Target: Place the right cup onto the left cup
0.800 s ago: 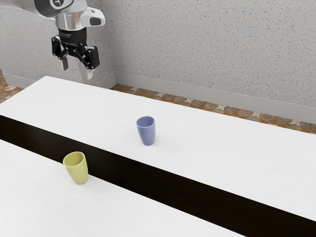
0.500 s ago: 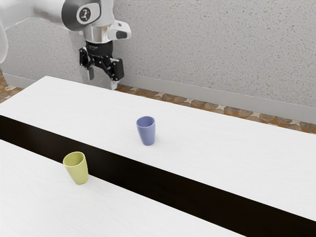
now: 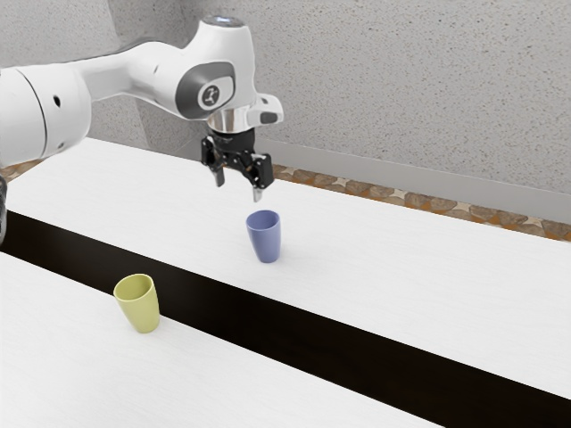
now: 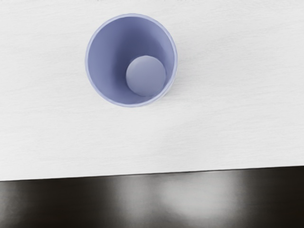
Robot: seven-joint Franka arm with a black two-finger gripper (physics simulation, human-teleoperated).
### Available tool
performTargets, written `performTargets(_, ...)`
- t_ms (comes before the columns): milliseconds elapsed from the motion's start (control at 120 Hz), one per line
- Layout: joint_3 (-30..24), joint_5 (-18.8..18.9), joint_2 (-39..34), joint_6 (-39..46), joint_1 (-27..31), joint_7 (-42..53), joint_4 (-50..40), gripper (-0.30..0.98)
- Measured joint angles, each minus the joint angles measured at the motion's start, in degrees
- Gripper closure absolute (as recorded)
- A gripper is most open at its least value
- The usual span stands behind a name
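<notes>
My gripper (image 3: 239,189) hangs open above the table, a little above and toward the exterior view's left of the blue cup (image 3: 265,237), touching nothing. Upright and mouth up, the blue cup stands on the white tabletop; from the wrist camera I look down into this cup (image 4: 146,76). The yellow-green cup (image 3: 139,305) also stands mouth up, nearer the exterior camera and toward the exterior view's left, on the other side of the dark strip.
A long dark strip (image 3: 294,331) runs between two white parts of the table (image 3: 428,276); the wrist view shows the dark strip (image 4: 85,202) beside the blue cup. A speckled wall (image 3: 401,80) rises behind the table.
My arm has come in from the exterior view's upper left and lowered, bringing the open gripper close to the blue cup. Both cups have stayed where they were.
</notes>
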Motion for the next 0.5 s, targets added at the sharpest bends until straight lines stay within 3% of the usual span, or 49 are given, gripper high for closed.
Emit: performTargets(500, 0.0, 2.4, 11.8, 7.8, -2.3, -2.2, 7.2, 0.00)
